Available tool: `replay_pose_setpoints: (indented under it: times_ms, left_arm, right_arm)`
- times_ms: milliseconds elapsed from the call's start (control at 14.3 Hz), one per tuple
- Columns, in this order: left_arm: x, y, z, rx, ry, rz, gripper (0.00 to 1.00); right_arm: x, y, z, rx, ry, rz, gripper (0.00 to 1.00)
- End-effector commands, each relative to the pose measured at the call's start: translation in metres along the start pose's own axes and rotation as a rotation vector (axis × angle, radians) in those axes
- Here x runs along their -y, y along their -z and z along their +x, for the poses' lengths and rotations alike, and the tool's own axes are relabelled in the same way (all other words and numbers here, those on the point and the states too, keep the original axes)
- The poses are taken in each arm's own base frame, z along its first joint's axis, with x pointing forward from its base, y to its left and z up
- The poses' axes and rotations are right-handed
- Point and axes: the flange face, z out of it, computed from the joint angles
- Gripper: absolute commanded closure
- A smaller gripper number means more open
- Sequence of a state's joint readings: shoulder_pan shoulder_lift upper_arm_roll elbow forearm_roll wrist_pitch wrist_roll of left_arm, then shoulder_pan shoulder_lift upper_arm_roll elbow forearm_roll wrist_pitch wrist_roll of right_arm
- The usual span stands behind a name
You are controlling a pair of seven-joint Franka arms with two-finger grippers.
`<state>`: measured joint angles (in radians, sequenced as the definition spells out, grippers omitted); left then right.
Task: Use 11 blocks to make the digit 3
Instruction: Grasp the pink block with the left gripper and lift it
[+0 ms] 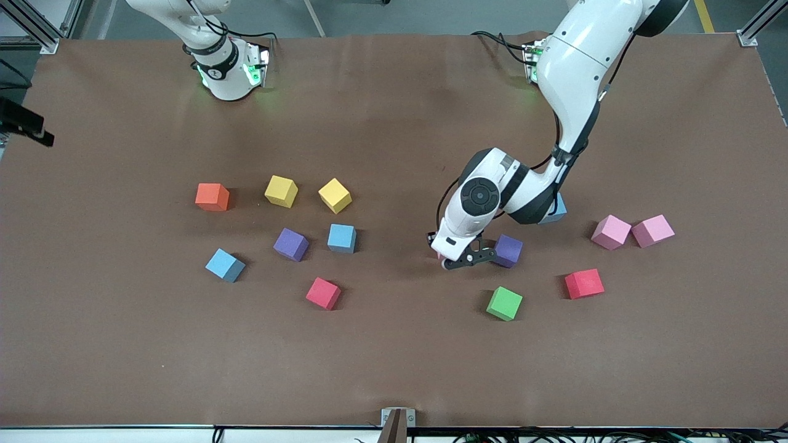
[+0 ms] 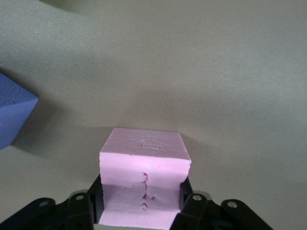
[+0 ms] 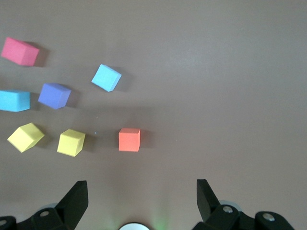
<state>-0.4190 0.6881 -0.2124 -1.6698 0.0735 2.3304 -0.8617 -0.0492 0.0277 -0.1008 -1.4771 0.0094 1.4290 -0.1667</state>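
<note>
My left gripper (image 1: 462,258) is down at the table, shut on a pink block (image 2: 143,158) whose foam dents between the fingers (image 2: 81,206). A purple block (image 1: 508,250) (image 2: 12,115) stands right beside it. Close by are a green block (image 1: 504,303), a red one (image 1: 584,283), two pink ones (image 1: 611,232) (image 1: 652,231) and a blue one (image 1: 557,209) half hidden under the left arm. Toward the right arm's end lie two yellow (image 1: 281,191) (image 1: 335,195), a purple (image 1: 290,244), two blue (image 1: 341,238) (image 1: 225,265) and a red (image 1: 323,293). My right gripper (image 3: 141,184) waits open high up by the table's outer edge.
An orange cube (image 1: 212,197) (image 3: 129,139) sits beside the yellow blocks, toward the right arm's end. The brown table mat (image 1: 394,369) has a wide bare strip along the edge nearest the front camera.
</note>
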Motion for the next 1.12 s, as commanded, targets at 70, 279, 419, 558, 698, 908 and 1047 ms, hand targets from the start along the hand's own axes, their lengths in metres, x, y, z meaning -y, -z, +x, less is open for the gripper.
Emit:
replay_pose_setpoints:
  times_ms: [70, 279, 419, 558, 698, 908, 1047]
  left_arm:
    - [-0.015, 0.03, -0.018, -0.027, -0.038, 0.013, 0.74]
    - [-0.045, 0.042, -0.071, -0.015, -0.105, 0.022, 0.73]
    - [-0.056, 0.044, -0.106, -0.008, -0.113, 0.022, 0.72]
    - [-0.062, 0.04, -0.143, 0.014, -0.148, 0.035, 0.7]
    - [-0.064, 0.036, -0.179, 0.023, -0.159, 0.039, 0.7]
    - [-0.066, 0.019, -0.217, 0.022, -0.2, 0.043, 0.7]
    - [-0.067, 0.007, -0.232, 0.008, -0.232, 0.024, 0.7]
  right_arm:
    - [-0.038, -0.086, 0.049, 0.123, -0.042, 0.015, 0.0]
    - [-0.03, -0.084, 0.053, 0.108, -0.062, 0.024, 0.0]
    - [-0.019, -0.093, 0.056, 0.117, -0.203, 0.049, 0.0]
    - [0.006, -0.095, 0.062, 0.115, -0.292, 0.075, 0.0]
    - [0.038, -0.104, 0.068, 0.12, -0.41, 0.061, 0.0]
    - [0.081, -0.122, 0.071, 0.13, -0.467, 0.044, 0.0]
    - [0.103, -0.138, 0.07, 0.149, -0.494, 0.031, 0.0]
